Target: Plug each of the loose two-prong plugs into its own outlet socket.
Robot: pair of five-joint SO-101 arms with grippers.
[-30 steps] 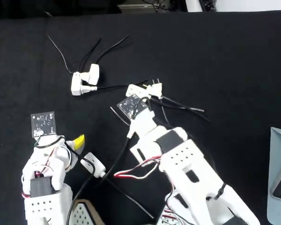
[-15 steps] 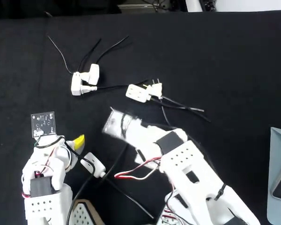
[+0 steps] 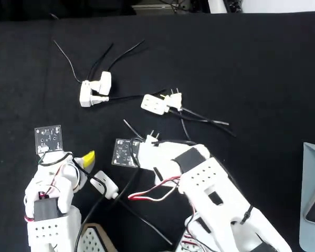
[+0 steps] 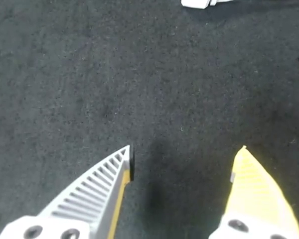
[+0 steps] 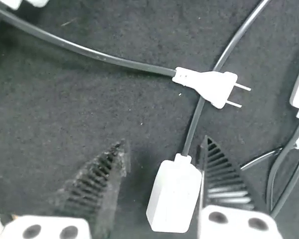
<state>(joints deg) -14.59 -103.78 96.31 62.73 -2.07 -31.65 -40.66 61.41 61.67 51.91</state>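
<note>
2 grippers gape: left gripper (image 4: 186,148) over cloth (image 4: 89,74); right gripper (image 5: 164,142) straddling socket (image 5: 174,196).

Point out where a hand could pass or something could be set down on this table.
Widest bare cloth: far right, between the middle socket, its wires and the grey tray. A smaller patch lies left of the joined pair, beyond the left arm. Crowded: the middle, where wires, a loose plug and the right arm meet.

A robotics lab: black-clothed table (image 3: 262,63) bearing white arms (image 3: 215,194).
</note>
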